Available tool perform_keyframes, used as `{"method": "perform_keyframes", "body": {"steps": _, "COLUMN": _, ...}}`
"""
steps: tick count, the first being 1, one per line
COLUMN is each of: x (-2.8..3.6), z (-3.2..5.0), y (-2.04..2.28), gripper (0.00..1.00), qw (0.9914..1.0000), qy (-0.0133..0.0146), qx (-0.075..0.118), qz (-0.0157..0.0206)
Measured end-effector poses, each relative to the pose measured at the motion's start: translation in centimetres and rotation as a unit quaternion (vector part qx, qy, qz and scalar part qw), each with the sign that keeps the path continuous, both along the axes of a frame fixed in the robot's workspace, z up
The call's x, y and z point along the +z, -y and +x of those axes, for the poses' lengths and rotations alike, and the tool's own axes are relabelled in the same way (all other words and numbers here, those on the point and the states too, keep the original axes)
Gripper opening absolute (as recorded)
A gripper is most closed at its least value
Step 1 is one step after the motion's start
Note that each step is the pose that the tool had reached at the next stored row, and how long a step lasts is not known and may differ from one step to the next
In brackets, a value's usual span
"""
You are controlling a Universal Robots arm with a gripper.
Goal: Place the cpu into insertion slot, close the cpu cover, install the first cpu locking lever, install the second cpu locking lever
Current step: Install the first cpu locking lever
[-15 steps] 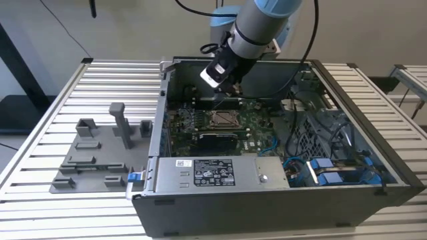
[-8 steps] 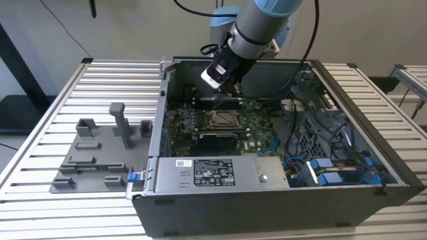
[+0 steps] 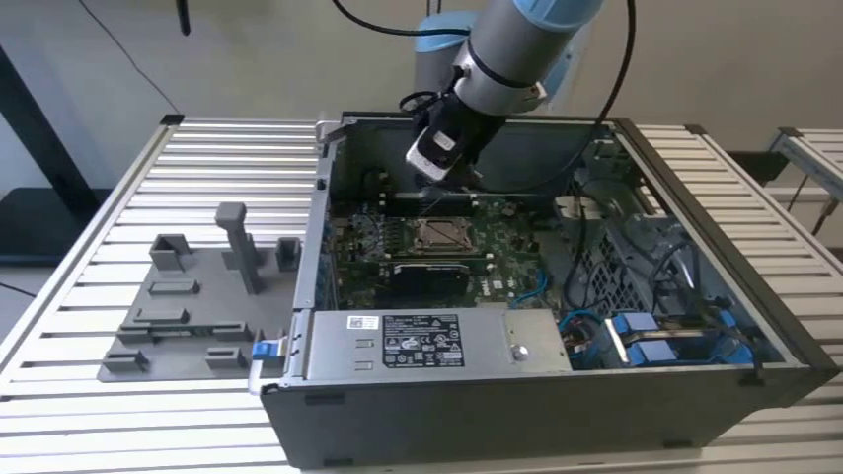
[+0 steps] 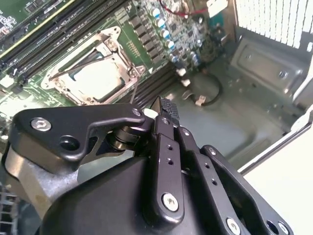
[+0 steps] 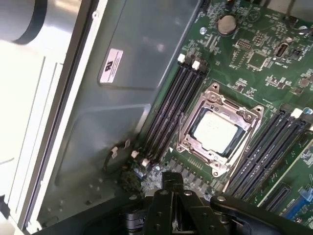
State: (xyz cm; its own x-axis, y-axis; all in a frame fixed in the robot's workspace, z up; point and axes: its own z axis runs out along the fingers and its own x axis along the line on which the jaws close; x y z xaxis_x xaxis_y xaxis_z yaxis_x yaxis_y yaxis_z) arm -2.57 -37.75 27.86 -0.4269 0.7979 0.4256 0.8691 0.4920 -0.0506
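Both fingers [image 4: 164, 147] of the black gripper [image 4: 167, 107] are pressed together at the tips, and nothing can be seen between them. In the exterior view the gripper [image 3: 459, 181] hangs from the grey arm [image 3: 520, 49] inside the open computer case [image 3: 527, 420]. It is above the far part of the green motherboard [image 3: 507, 242] and apart from everything on it.

In the first wrist view, the long black memory slots [image 5: 168, 115] run nearest the tips. Beside them lies the insertion slot [image 5: 188, 144] with its silver metal rim. The cpu [image 5: 215, 131] sits in that slot, a pale square lying flat at its centre; the second wrist view shows the cpu [image 4: 95, 81] the same way. The cpu cover [image 5: 234, 111], a metal frame with a square window, surrounds the chip and looks to lie flat over its edges. Whether the locking levers are latched I cannot tell. A round coin battery [image 5: 226, 23] sits on the board well beyond the slot.

In the exterior view a grey power supply [image 3: 421, 341] with a white label lies along the near side of the case, and blue connectors [image 3: 646, 336] lie toward the exterior view's right. The case stands on a slatted metal table [image 3: 211, 168]. To the exterior view's left of the case rests a grey fixture plate [image 3: 178, 321] carrying several upright grey blocks.
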Motion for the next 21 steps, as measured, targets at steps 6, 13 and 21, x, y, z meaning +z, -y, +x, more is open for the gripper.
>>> {"method": "perform_keyframes", "body": {"steps": 6, "x": 0.00, "z": 0.00, "y": 0.00, "gripper": 0.11, "qw": 0.99849, "qy": 0.0005, "qx": 0.055, "qz": -0.0001}}
{"method": "perform_keyframes", "body": {"steps": 13, "x": 0.00, "z": 0.00, "y": 0.00, "gripper": 0.11, "qw": 0.99313, "qy": 0.0010, "qx": 0.117, "qz": 0.0000}}
{"method": "perform_keyframes", "body": {"steps": 21, "x": 0.00, "z": -0.39, "y": 0.00, "gripper": 0.11, "qw": 0.98600, "qy": 0.0025, "qx": 0.167, "qz": -0.0001}}
